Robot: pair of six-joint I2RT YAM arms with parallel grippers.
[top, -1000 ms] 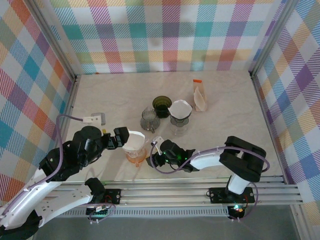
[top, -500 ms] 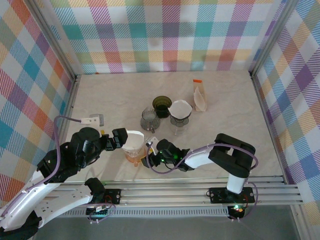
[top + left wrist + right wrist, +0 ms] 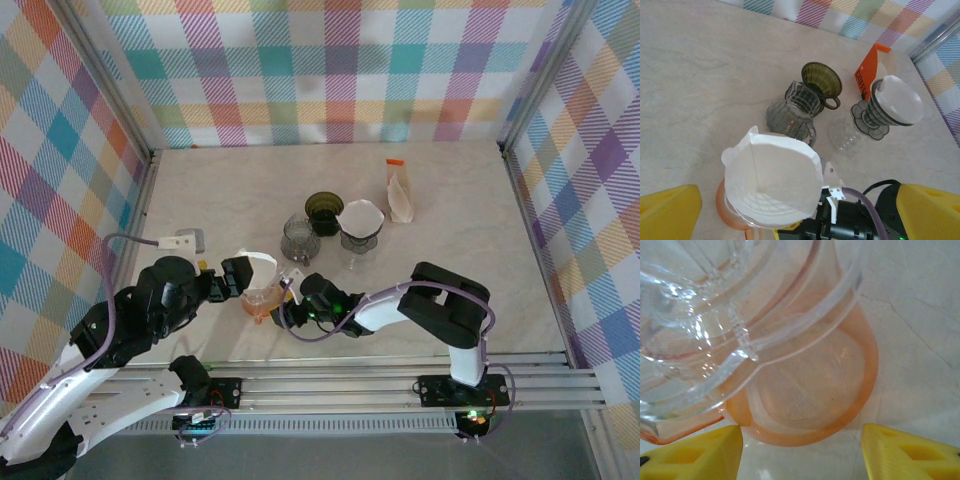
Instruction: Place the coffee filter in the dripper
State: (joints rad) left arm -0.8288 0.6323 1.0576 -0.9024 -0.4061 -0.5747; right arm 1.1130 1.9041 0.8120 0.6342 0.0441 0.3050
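Note:
A white paper coffee filter (image 3: pixel 771 182) sits opened in the mouth of the clear orange dripper (image 3: pixel 729 216), standing high above its rim. My left gripper (image 3: pixel 797 200) is open, its yellow fingers (image 3: pixel 667 212) wide apart on either side of the filter without touching it. From above, the filter (image 3: pixel 262 263) and dripper (image 3: pixel 260 300) stand between my left gripper (image 3: pixel 242 283) and my right gripper (image 3: pixel 284 304). In the right wrist view my right gripper (image 3: pixel 801 429) is open around the dripper's orange base (image 3: pixel 810 390). Its left finger is at the base's edge and its right finger stands clear of it.
Behind stand a dark grey ribbed glass server (image 3: pixel 298 238), a dark green dripper (image 3: pixel 324 211), a grey dripper holding its own white filter (image 3: pixel 360 224) on a clear carafe, and an orange-topped filter pack (image 3: pixel 400 193). Plaid walls close off three sides.
My right gripper has slid left up to the dripper's base and its jaws have narrowed. The dripper with the filter has shifted slightly left. The left gripper stays open.

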